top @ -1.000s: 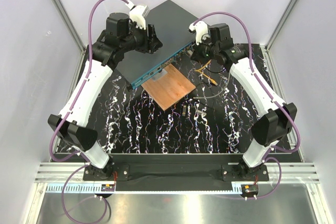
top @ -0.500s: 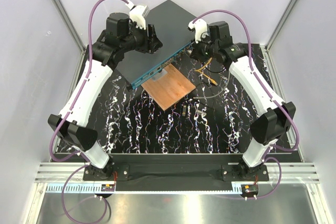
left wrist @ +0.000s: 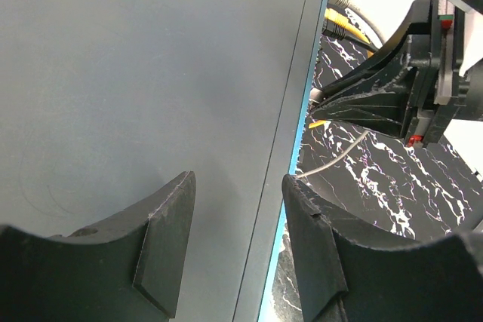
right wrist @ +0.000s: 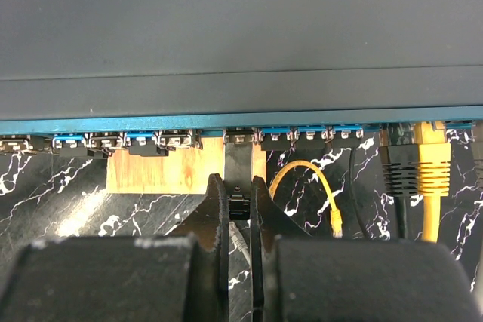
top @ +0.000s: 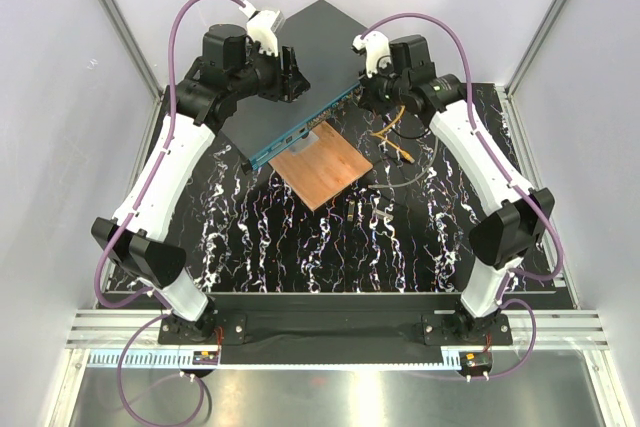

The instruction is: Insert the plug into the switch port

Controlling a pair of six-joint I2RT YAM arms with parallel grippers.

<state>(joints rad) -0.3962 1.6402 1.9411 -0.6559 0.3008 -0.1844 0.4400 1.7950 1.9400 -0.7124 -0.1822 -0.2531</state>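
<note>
1. The right pincer is clamping together on a small black plastic plug. The plug's nose is meeting a socket near the middle of the row; whether it is latching I cannot tell.
2. The switch, a large flat dark grey-teal metal box, is raised over the far side of the glossy black, white-veined table. Its narrow blue face, lined with small dark sockets, is facing the right arm.
3. The left pincer is hovering with jaws apart over the switch's smooth matte lid, straddling its front edge. Whether it is pressing down I cannot tell.
4. Risk: the plug is hard, slick and narrow, so a slight tilt could be jamming it against the socket lip or twisting it between the fingers.
5. Risk: if the left pincer is not bracing the box, an inward push could be shifting the switch rather than seating the plug.
6. A square brown wood-grained board is lying on the table, far below the plug and out of the fingers' reach.
7. Risk: a loose yellow rubbery cable loop is curling just right of the pincer, and a yellow plugged-in cable is sitting farther right; either could be snagging.
</note>
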